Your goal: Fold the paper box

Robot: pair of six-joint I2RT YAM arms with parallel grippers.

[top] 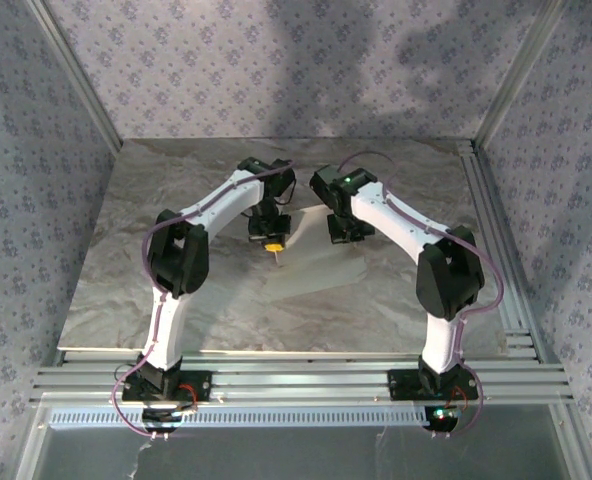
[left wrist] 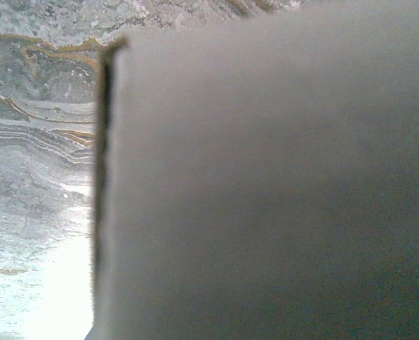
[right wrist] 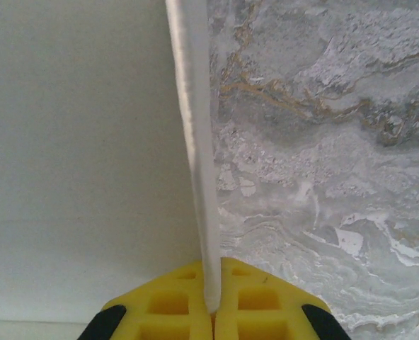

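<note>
1. Your right gripper (right wrist: 213, 310) is clamped on the paper box (right wrist: 89, 184). Its yellow fingers pinch a thin white edge that runs straight away from the jaws. In the right wrist view, a broad panel spreads to the left of that edge.
2. Your left gripper (top: 272, 242) is closed, out over the middle of the table (top: 156, 300) and near the right one. A blurred grey panel sits against its wrist lens, so you cannot tell whether it pinches the paper or only sits beside it.
3. The box is between the two grippers.
4. The next fold likely swings that panel about the pinched edge. Treat neither arm as the anchor; both are moving.
</note>
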